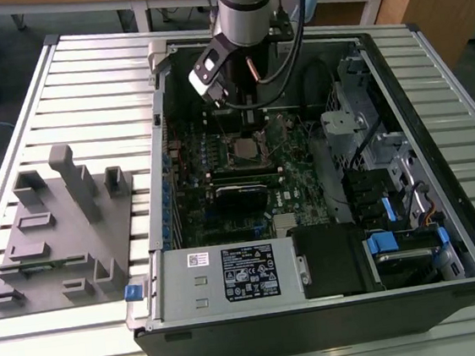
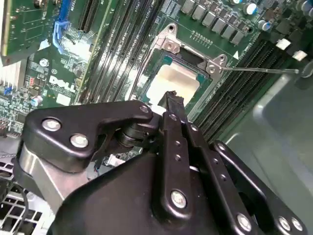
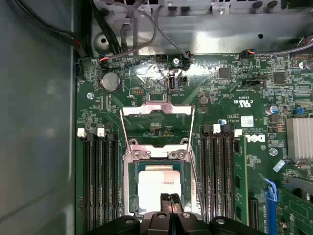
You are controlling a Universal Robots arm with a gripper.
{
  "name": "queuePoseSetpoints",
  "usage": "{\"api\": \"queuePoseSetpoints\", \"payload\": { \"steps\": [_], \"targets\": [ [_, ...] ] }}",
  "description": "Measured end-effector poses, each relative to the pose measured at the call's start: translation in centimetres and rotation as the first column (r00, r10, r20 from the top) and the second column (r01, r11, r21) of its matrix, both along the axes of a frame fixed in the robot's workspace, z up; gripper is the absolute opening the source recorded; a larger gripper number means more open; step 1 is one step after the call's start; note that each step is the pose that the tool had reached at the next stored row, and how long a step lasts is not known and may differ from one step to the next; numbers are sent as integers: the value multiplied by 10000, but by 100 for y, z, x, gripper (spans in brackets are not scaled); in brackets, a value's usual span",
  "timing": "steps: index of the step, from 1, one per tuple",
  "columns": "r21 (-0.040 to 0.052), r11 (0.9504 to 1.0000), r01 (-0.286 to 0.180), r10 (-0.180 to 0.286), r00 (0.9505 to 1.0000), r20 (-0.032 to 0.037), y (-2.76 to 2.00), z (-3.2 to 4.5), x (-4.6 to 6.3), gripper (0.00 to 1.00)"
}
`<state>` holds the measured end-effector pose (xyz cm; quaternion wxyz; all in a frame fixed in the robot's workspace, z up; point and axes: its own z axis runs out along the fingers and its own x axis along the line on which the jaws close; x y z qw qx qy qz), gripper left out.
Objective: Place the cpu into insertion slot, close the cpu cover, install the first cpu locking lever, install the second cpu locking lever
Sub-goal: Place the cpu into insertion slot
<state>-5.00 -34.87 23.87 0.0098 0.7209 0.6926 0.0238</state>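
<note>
Silvery cpu (image 3: 154, 183) sits w/in insertion slot (image 3: 131, 196) rim; gripper (image 3: 171, 197) pinched narrow over cpu edge.

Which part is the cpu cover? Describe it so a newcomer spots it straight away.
Find the green motherboard in the open case, then the square insertion slot between the black memory slots, where the cpu sits. The cpu cover is hinged at that slot's edge, swung open: the one silvery frame with a big square cut-out.

The open computer case (image 1: 321, 322) lies on the slatted table (image 1: 99, 73), with a fixture block (image 1: 57, 239) on the exterior view's left of it. Inside, the cpu (image 3: 159, 186) sits in the insertion slot (image 3: 132, 186), flanked by memory slots (image 3: 100, 181). The cpu cover (image 3: 156, 110), swung off it, lies between slot and board edge.
</note>
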Motion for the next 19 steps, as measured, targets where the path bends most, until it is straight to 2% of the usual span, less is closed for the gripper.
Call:
{"api": "queuePoseSetpoints", "payload": {
  "steps": [3, 4, 6, 14, 17, 19],
  "targets": [
    [-2, 10000, 0, 0, 10000, 5, 11, 134, -8, 10],
    [0, 10000, 1, -1, 10000, 6, 46, 177, -6, 10],
    [-5, 10000, 19, -19, 10000, 4, 56, 258, -34, 10],
    [1, 10000, 20, -20, 10000, 11, 54, 258, -39, 10],
    [1, 10000, 21, -21, 10000, 10, 11, 250, -16, 10],
    [-19, 10000, 21, -21, 10000, 12, 5, 238, 31, 10]
  ]
}}
